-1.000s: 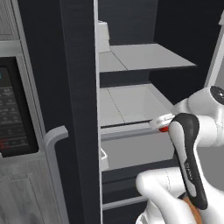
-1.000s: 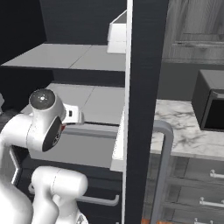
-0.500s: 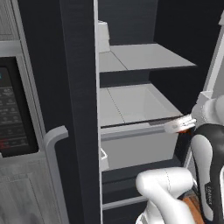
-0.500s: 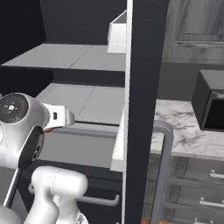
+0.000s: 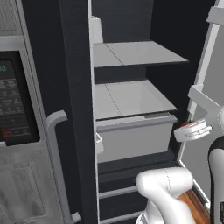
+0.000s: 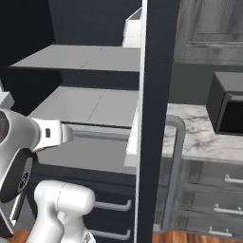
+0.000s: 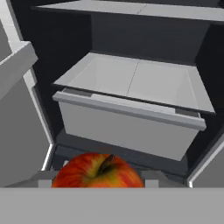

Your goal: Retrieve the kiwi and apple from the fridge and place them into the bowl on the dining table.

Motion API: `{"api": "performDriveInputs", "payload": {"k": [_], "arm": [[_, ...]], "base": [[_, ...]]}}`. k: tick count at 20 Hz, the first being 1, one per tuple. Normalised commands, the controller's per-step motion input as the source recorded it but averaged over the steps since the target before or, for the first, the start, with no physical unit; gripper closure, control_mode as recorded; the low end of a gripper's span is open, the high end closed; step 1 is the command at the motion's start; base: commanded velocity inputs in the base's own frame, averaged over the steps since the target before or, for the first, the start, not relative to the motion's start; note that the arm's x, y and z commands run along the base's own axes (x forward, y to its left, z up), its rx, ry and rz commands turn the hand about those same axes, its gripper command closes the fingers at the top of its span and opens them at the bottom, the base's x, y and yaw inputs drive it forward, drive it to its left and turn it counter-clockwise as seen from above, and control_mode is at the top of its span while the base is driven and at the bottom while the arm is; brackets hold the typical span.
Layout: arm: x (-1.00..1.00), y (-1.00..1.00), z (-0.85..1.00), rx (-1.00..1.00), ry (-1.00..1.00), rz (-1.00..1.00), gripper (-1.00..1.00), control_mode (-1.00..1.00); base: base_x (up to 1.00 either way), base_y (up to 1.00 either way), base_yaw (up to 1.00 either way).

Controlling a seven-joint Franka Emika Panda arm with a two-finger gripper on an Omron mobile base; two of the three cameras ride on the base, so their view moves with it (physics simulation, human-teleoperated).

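The glossy red apple [image 7: 98, 170] sits at the bottom of the hand view between the fingertips of my gripper [image 7: 97, 183], which is shut on it. The fridge [image 5: 131, 100] stands open in front, its light grey shelves [image 7: 131, 83] bare above a grey drawer [image 7: 127, 127]. In the left base view my hand [image 5: 192, 130] hangs to the right of the drawer, outside the fridge opening, beside the open door. It is at the left [image 6: 52, 133] in the right base view. The kiwi, the bowl and the dining table are out of view.
The fridge's open door with its curved silver handle [image 5: 54, 162] stands left of the opening, and the other open door [image 5: 205, 87] is on the right. A white door bin shows above the top shelf. A microwave panel [image 5: 13, 100] is at far left. A marble counter [image 6: 199, 137] lies right of the fridge.
The arm has drawn back out of the fridge with the apple, the hand moving away from the drawer toward the open door. The shelves and drawer are unchanged.
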Motion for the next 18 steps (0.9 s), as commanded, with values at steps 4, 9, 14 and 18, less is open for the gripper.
{"api": "performDriveInputs", "payload": {"k": [4, 9, 14, 18], "arm": [[0.00, 0.00, 0.00, 0.00, 0.00, 0.00, 1.00, 1.00], [0.00, 0.00, 0.00, 0.00, 0.00, 0.00, 1.00, 1.00], [0.00, 0.00, 0.00, 0.00, 0.00, 0.00, 1.00, 1.00], [0.00, 0.00, 0.00, 0.00, 0.00, 0.00, 1.00, 1.00]], "base": [[-0.92, -0.01, 0.00], [-1.00, -0.08, 0.00], [-1.00, -0.09, 0.00], [-1.00, -0.11, 0.00]]}}
